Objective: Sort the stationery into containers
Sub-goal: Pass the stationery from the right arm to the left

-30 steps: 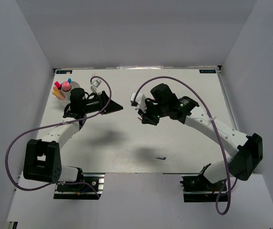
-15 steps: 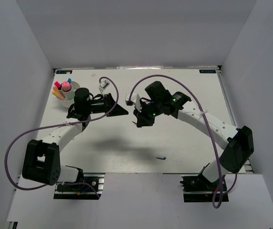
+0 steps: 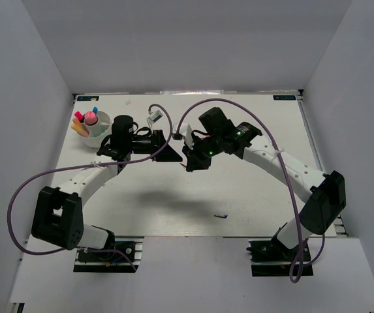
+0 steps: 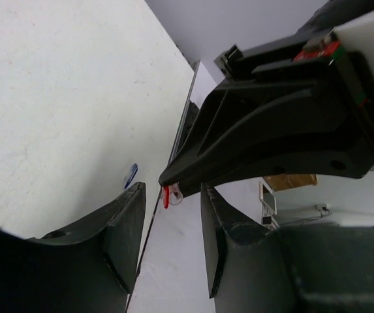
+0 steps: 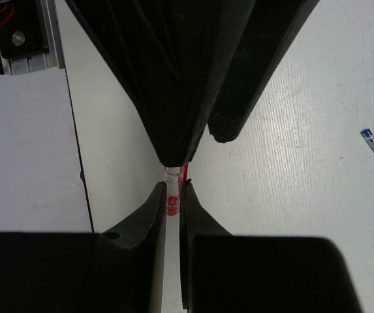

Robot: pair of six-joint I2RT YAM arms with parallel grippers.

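**A:** What are the two arms doing mid-table?

**B:** The right gripper (image 5: 172, 195) is pinching a red pen (image 4: 166, 196) between fully closed fingers. It is holding the pen above the table (image 3: 252, 189) and pointing the free end at the left gripper (image 4: 171, 194). I'm reading this as a handover.

**A:** Is the left one gripping it?

**B:** No. Its jaws are standing partly open, one finger on each side of the pen's tip. A gap is showing on both sides in the left wrist view.

**A:** Why pass it across?

**B:** The white bowl (image 3: 100, 135) is sitting at the far left, near the left arm. A pink round-topped stick (image 3: 90, 118) and some orange and blue pieces are standing in it. That side looks like the left arm's to serve.

**A:** What is the next move asking for?

**B:** The left fingers should be closing squarely on the pen before the right ones let go. Very little pen is sticking out past the right fingertips, so the fingers are crowding each other. After that comes carrying it to the bowl. I cannot tell from here which compartment has room.

**A:** Is anything else waiting?

**B:** A blue pen (image 3: 221, 216) is lying near the front edge, well apart from both grippers.
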